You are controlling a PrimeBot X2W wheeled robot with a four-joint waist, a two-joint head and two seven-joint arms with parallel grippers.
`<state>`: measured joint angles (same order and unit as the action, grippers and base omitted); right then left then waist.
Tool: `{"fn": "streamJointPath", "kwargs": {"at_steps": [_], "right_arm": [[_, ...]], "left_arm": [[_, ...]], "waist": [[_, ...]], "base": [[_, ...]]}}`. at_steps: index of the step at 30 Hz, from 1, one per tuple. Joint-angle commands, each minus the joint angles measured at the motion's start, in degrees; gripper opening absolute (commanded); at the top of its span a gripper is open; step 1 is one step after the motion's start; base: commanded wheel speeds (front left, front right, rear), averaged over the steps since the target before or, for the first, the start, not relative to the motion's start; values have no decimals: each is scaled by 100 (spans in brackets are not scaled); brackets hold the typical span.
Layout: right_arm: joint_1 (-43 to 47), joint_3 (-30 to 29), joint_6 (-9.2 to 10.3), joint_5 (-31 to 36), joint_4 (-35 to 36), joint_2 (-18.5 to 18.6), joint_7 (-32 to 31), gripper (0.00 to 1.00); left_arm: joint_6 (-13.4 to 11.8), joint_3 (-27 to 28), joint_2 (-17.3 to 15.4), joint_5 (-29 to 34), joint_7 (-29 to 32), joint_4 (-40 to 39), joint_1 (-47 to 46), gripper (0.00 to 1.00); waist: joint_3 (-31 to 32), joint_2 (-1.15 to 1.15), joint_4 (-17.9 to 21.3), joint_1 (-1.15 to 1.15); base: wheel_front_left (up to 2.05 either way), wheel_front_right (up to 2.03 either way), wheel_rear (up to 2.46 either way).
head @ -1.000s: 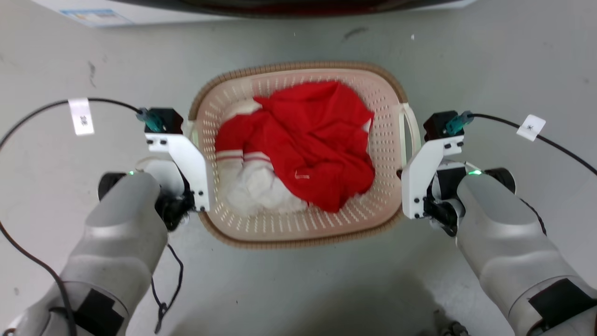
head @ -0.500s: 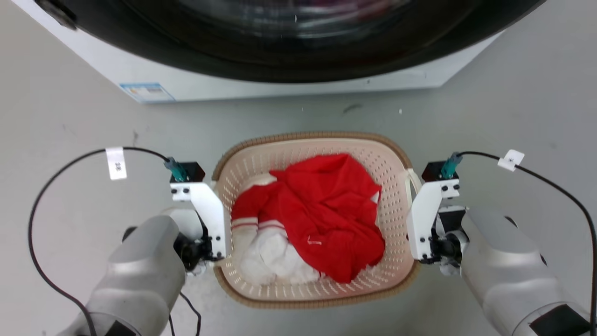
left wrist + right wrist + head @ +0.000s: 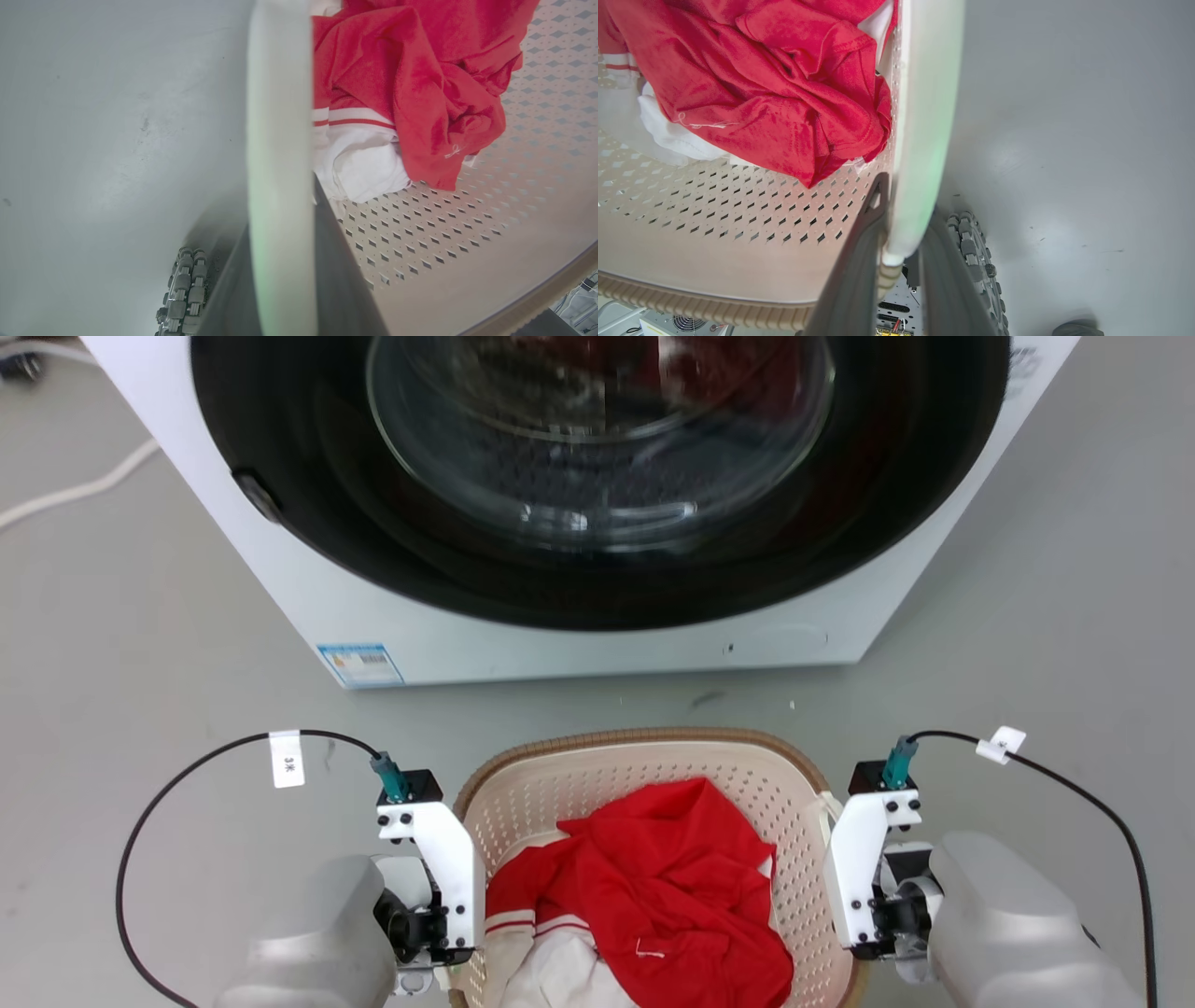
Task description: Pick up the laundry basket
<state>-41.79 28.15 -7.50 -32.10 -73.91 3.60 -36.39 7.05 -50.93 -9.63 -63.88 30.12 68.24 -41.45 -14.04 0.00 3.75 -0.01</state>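
Basket [image 3: 635,739] held at both handles as my view lifts

My head view has swung up since a second ago, bringing in the washer [image 3: 579,653]. The basket keeps its place between my arms, so I judge it is rising with me. My left end effector [image 3: 280,210] pinches one white handle [image 3: 280,116], my right end effector [image 3: 908,205] the other [image 3: 924,116]. The basket sits just before the washer, mouth up. Its long axis seems to run left to right, along the washer's front.
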Motion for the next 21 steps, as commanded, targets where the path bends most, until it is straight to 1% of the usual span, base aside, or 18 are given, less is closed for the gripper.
{"fn": "streamJointPath", "kwargs": {"at_steps": [1,13,18,21], "right_arm": [[84,-28,2,40,25,-51,-40,0],[414,-190,2,162,22,-80,-567,0],[480,-306,2,142,23,-93,-753,0],[571,-391,1,169,24,-106,-984,0]], "left_arm": [[78,-13,146,-74,41,-108,14,0],[82,-146,178,-282,261,-25,355,0],[82,-183,206,-370,394,7,436,0],[82,-223,236,-445,520,19,486,0]], "waist": [[318,0,-42,1],[1196,0,-18,1],[1413,0,-13,1],[1578,0,-13,1]], "base": [[0,0,0],[0,0,0],[0,0,0],[0,0,0]]}}
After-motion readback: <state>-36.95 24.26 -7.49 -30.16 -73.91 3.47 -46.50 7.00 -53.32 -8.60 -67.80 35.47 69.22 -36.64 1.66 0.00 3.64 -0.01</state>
